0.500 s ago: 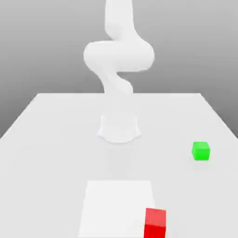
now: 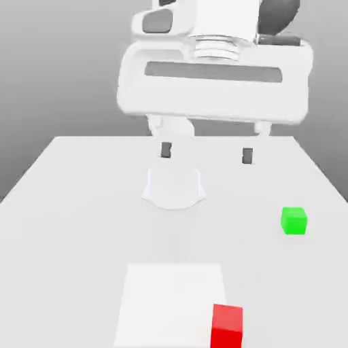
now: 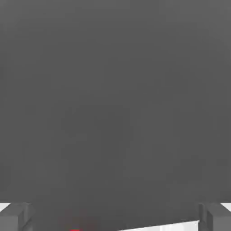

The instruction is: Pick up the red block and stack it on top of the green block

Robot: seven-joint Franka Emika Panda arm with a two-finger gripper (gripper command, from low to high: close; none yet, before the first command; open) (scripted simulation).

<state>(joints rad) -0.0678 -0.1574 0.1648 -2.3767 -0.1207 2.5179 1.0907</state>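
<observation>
Red block [image 2: 227, 326] and green block [image 2: 293, 221] sit well apart.

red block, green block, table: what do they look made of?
Red block: flat matte, uniform colour, no grain; plastic or painted, can't tell. Green block: same matte, unmarked look. Table: smooth white matte, no texture; material unclear.

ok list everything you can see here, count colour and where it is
red block: one, bright red, near edge of the table, at the right corner of the white square patch, apart from the green block
green block: one, bright green, on the table toward the exterior view's right, farther back than the red one
square patch: one, paler white, flat on the table
table: one, white
hand: one, white with dark fingertips, open, holding nothing, raised above the table
</observation>
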